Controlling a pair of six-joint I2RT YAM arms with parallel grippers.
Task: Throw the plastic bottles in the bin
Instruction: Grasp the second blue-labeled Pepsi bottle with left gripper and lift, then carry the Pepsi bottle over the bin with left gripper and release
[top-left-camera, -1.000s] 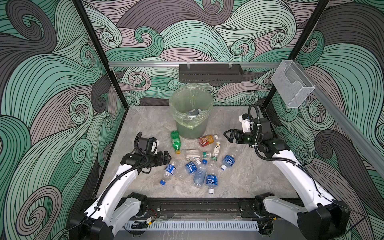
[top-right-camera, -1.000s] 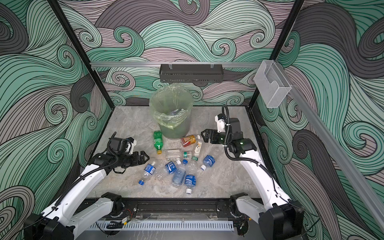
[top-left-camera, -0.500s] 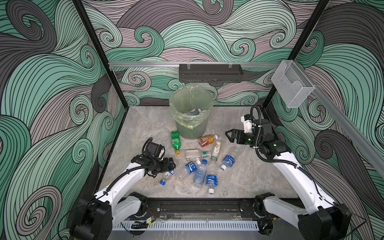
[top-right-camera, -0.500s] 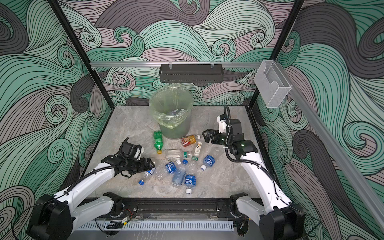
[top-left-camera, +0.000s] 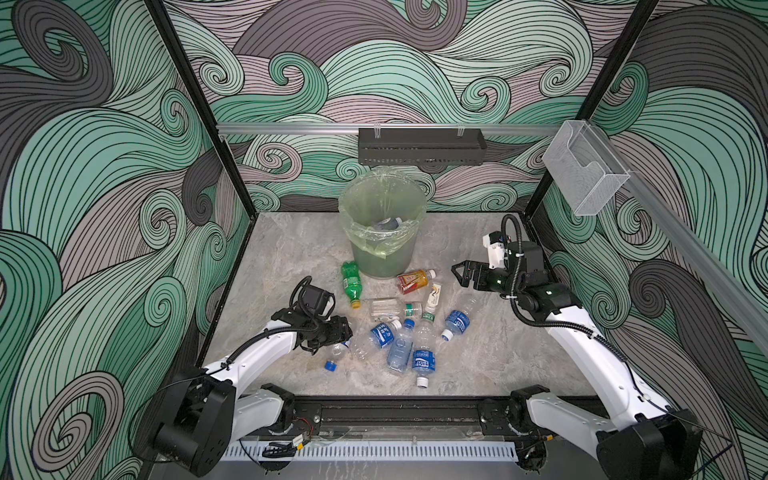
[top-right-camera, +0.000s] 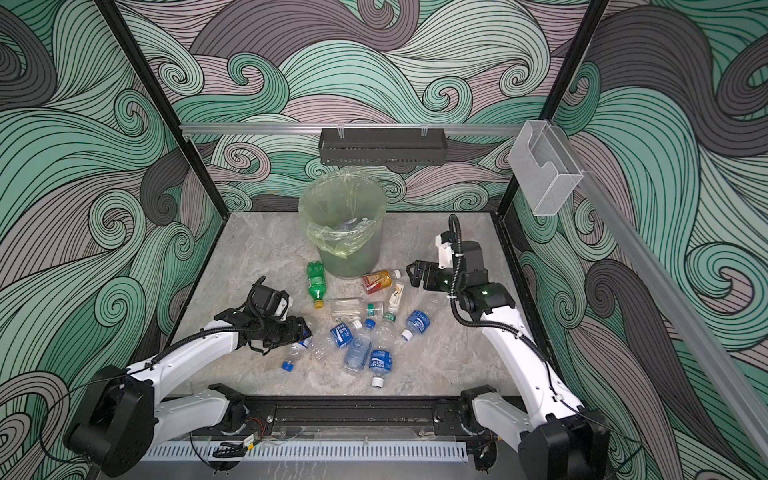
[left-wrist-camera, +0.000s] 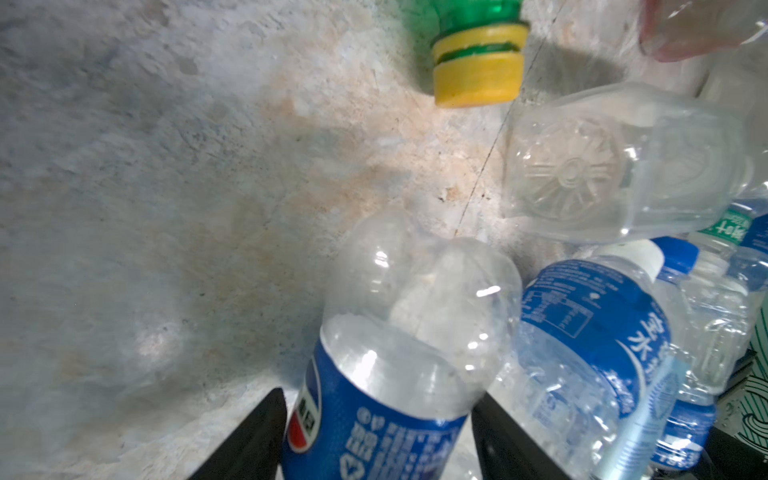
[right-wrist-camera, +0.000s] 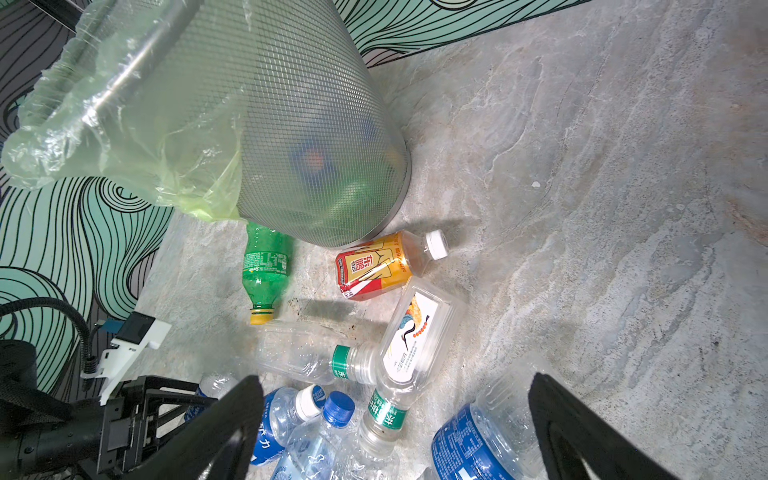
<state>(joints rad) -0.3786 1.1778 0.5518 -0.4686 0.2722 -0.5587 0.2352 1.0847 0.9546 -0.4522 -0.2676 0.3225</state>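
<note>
Blue-labelled and clear, a cola bottle (left-wrist-camera: 399, 353) lies on the stone-look table (top-left-camera: 291, 249) between the two black fingers (left-wrist-camera: 249, 440) of the left claw (left-wrist-camera: 376, 399). The claw stands part-way open with a finger right against each side of the bottle; whether it is squeezing yet cannot be told. In a top view the cola bottle (top-left-camera: 336, 354) sits at about 8 o'clock of the scattered plastic bottles (top-left-camera: 400, 347), its blue cap toward 7 o'clock and its clear base toward 1 o'clock. The long axis therefore points roughly at the bin (top-left-camera: 384, 259), upright at 12 o'clock of the table and well apart from the claw. The fingers cross the bottle's width, not its length, which looks the right way to take it. The right claw (top-left-camera: 457, 274) hangs wide open and empty at 2 o'clock of the heap, near an amber bottle (top-left-camera: 411, 281) at the bin's foot and well apart from the cola bottle. That leaves the catch to the left arm, which would have to carry it up toward 1 o'clock and over a rim far taller than any bottle.
</note>
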